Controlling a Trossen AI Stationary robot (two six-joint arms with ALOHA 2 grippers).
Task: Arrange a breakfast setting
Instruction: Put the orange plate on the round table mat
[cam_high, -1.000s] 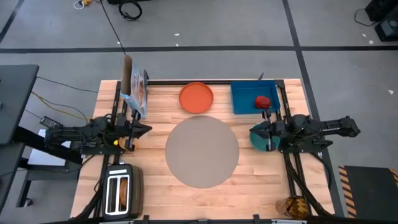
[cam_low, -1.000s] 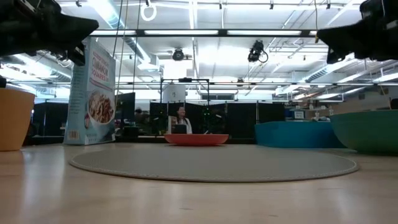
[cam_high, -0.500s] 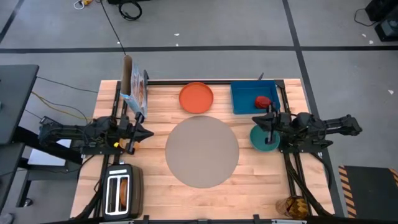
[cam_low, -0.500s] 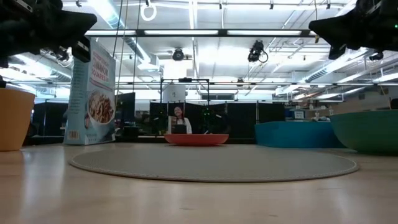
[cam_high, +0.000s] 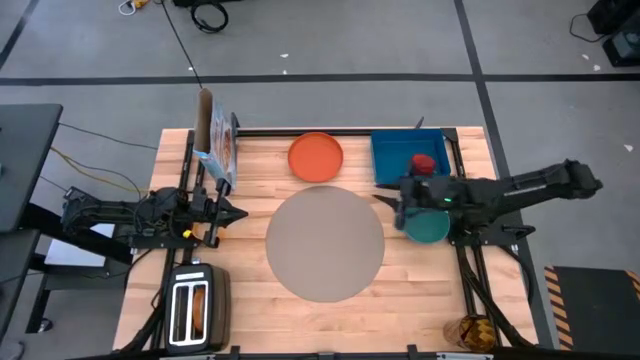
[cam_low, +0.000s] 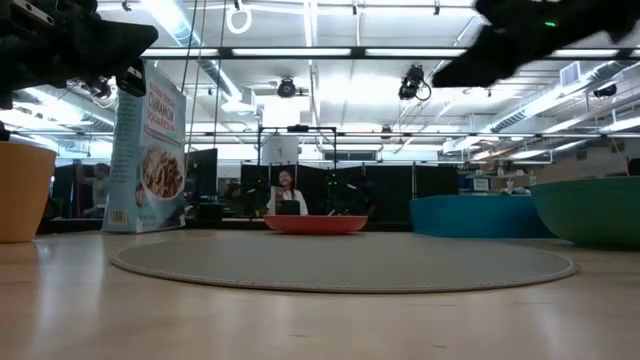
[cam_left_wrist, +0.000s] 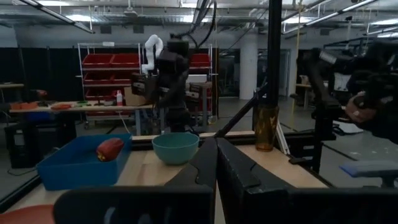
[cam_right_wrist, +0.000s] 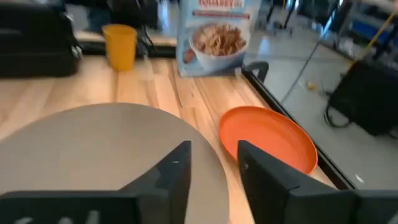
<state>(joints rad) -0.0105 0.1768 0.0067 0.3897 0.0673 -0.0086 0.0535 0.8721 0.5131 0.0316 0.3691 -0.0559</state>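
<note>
So the right gripper (cam_high: 388, 206) was out over the table with its fingers (cam_right_wrist: 177, 167) a bit apart and nothing between them, hanging right by the 1 to 2 o'clock edge of the big round mat (cam_high: 325, 244). The teal bowl (cam_high: 428, 224) sat on the wood just past the rim, around 3 o'clock from the mat, partly under the arm. Orange plate (cam_high: 316, 157) was at 12 o'clock, just off the mat's rim. The red pepper (cam_high: 424, 163) was lying in the blue tray (cam_high: 392, 160) up at about 1 o'clock.

Left gripper (cam_high: 235, 210) was parked at 9 o'clock, fingers together, holding nothing. Cereal box (cam_high: 221, 148) stood at 10 o'clock, toaster (cam_high: 195, 308) with toast (cam_high: 198, 308) in a slot down at 8 o'clock.
</note>
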